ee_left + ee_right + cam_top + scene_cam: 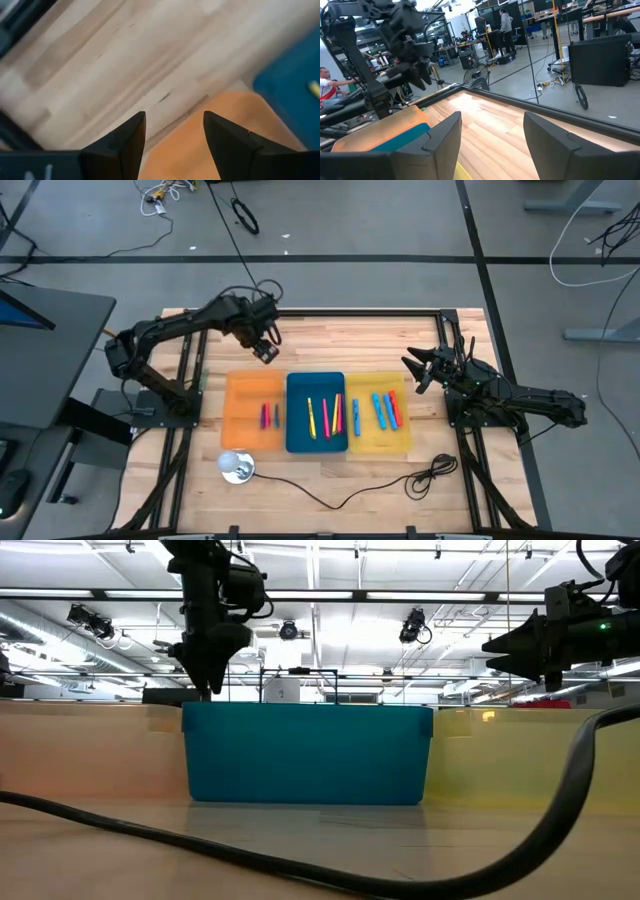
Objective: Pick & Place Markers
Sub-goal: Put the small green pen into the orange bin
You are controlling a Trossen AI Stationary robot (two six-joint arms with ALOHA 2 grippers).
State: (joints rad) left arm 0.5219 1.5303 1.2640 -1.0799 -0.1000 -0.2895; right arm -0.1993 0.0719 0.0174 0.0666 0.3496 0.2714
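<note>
Three trays are set side by side near the middle of the tabletop: an orange tray (243, 395) toward the left edge, a blue tray (296, 385) in the centre, and a yellow tray (366, 442) toward the right edge. All the markers that can be seen are lying inside them. Three short ones (270, 416), pink or red, purple and blue, are in the orange tray; yellow and pink ones (325, 418) are in the blue tray; blue and red ones (384, 411) are in the yellow tray. Nearly all are laid with their long axes running from the far edge toward the near edge, roughly parallel to one another.

The left gripper (266, 350) is held above the far edge of the orange tray, close to its corner with the blue tray. In the left wrist view its fingers (125, 142) are seen spread apart with nothing between them, bare wood and the orange rim showing through the gap. The right gripper (416, 370) is held above the tabletop just off the yellow tray's far right corner; its fingers (442, 137) are likewise parted and empty.

The three markers in the orange tray lie nearward of the left gripper, well inside the tray, and that arm is judged the nearer one to them. The blue and red markers in the yellow tray lie nearer the right gripper. A grasp is judged to need the jaws set across a marker's long axis.

A black cable (370, 487) and a small white round object (236, 465) lie along the near edge.
</note>
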